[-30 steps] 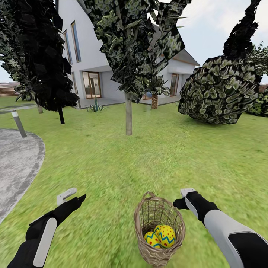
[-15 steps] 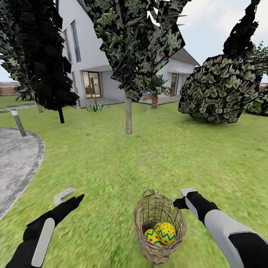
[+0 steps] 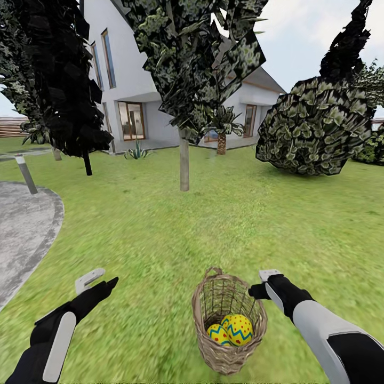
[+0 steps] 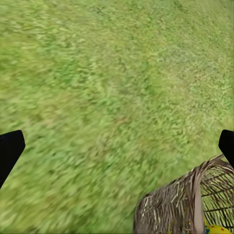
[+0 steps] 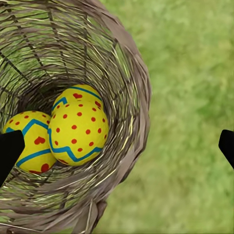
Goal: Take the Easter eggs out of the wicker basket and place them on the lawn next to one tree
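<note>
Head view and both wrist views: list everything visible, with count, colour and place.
Basket: one, brown wicker, on the lawn between the arms.
Eggs: three, yellow with blue zigzags and red dots, inside the basket.
Lawn: green, all around.
Tree: one, pale trunk, dark speckled leaves, straight ahead.
Dark tree: one, near-black, at left.
Bush: one, round, green-speckled, at right.
Patio: grey, far left.
House: white, behind the trees.
Left gripper: open, over grass.
Right gripper: open, at the basket's rim.
</note>
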`<state>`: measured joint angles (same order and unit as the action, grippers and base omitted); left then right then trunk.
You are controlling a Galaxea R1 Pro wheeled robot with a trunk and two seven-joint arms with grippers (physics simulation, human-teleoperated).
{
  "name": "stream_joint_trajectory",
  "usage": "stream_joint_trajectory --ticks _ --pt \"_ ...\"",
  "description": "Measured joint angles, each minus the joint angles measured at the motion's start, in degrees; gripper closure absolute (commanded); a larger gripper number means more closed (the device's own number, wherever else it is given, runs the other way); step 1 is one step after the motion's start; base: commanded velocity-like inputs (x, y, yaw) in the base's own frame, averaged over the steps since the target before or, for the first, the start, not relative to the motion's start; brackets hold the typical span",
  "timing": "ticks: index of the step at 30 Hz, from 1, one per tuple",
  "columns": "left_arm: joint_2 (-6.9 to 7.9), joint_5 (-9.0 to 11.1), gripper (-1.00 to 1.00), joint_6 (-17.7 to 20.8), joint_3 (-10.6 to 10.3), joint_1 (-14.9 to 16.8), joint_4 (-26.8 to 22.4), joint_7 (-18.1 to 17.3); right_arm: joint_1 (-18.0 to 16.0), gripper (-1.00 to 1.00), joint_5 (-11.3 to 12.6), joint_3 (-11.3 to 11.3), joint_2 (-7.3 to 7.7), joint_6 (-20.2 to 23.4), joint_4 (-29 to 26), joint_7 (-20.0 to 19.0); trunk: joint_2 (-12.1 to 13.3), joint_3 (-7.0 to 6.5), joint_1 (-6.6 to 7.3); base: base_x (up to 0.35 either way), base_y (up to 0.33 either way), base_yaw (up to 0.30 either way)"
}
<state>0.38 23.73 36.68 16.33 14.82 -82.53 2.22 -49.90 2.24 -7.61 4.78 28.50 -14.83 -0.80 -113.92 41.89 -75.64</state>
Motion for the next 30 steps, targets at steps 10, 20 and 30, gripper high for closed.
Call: stream_joint_trajectory --ticks 10,20,30 --pt "-0.03 0.1 -1.0 0.0 0.0 0.0 -0.1 -0.1 0.0 -1.0 0.0 0.0 0.0 0.0 0.0 0.0 -4.0 1.8 -2.2 0.0 0.0 0.0" --pt "-0.03 0.1 -1.0 0.2 0.0 0.0 0.0 -0.1 0.0 -1.0 0.1 0.0 0.0 0.0 -0.1 0.0 -7.6 3.42 -4.18 0.0 0.0 0.0" --pt "-0.03 0.1 -1.0 0.3 0.0 0.0 0.0 -0.1 0.0 -1.0 0.1 0.1 0.0 0.1 -0.1 -0.1 -7.6 3.42 -4.18 0.0 0.0 0.0"
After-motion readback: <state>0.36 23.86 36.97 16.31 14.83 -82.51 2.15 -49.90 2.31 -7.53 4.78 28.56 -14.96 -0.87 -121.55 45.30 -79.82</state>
